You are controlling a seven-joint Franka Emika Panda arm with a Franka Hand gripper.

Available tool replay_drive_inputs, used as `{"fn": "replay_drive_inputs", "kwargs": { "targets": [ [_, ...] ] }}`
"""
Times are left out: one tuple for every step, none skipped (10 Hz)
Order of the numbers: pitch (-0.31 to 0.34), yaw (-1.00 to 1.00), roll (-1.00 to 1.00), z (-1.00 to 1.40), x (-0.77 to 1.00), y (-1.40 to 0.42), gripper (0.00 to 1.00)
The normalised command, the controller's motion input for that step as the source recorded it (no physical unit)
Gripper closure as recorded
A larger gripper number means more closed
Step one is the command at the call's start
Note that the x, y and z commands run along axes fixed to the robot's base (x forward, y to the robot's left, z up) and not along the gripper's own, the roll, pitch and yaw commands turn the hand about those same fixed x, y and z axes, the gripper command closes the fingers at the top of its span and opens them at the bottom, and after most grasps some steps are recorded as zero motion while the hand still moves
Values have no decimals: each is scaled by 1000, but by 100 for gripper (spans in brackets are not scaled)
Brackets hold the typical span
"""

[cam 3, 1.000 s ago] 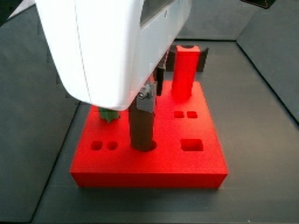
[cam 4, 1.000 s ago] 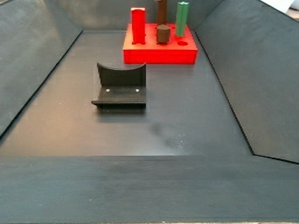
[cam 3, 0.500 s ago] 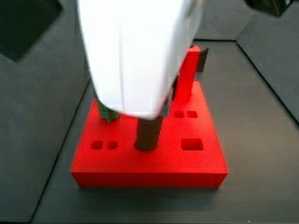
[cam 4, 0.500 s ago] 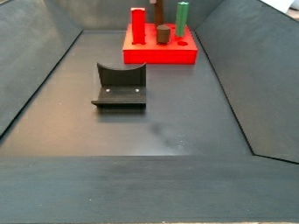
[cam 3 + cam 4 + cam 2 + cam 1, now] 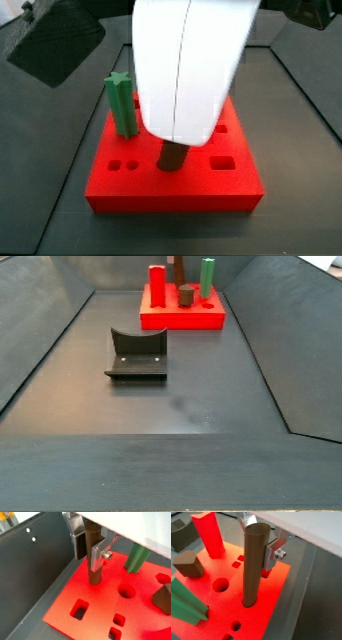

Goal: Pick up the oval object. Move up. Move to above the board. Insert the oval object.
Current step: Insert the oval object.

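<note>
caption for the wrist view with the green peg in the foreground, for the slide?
Oval object standing in a hole of the board, gripper at its top.

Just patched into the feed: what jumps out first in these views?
The bright red board at the far end of the dark floor, with the tall brown oval object standing in one of its holes. The tool sits around that peg's top. The green star-topped peg and red square post stand nearby.
</note>
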Motion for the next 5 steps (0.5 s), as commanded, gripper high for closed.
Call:
{"fn": "replay_drive_inputs", "kwargs": {
  "targets": [
    [-89, 283, 74, -443, -169, 160, 100],
    [-130, 200, 116, -457, -326, 71, 100],
    [-110, 171, 240, -443, -449, 89, 100],
    [-34, 146, 213, -309, -243, 0, 100],
    [-19, 0, -3, -6, -43, 0, 100]
  ]
}}
